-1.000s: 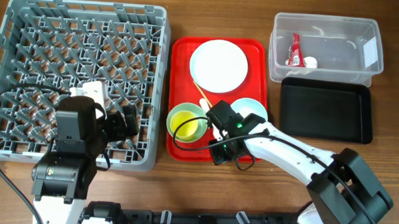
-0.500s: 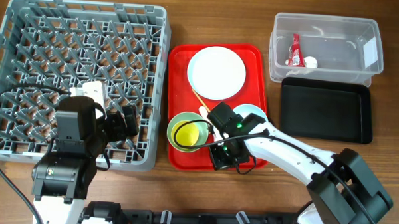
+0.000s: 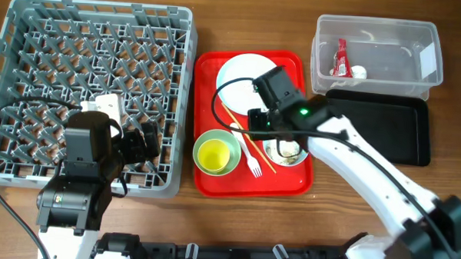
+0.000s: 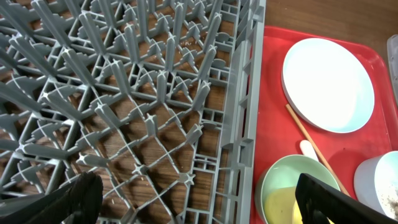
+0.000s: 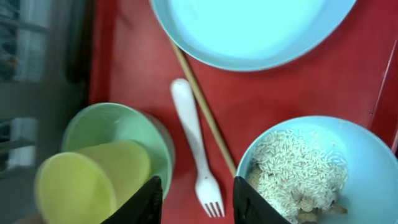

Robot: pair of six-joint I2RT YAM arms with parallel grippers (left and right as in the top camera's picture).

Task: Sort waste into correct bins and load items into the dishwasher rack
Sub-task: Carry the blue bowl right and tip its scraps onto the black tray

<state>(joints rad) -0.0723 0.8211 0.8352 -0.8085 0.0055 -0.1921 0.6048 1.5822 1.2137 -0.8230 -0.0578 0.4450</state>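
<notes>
Right gripper [image 5: 198, 200] hovering over red tray [image 5: 124, 68], jaws apart, empty.
Scraps [image 5: 298, 165] sitting in blue bowl [image 5: 357, 140], frame lower right; next probably gripping bowl rim, tipping into black tray [image 3: 376, 128].

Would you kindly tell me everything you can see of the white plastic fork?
The white plastic fork is one piece, glossy, with a rounded handle end and short tines. It lies flat on the red serving tray, between the light green bowl and the pale blue bowl, the wooden chopstick close alongside. Nothing holds it.
</notes>
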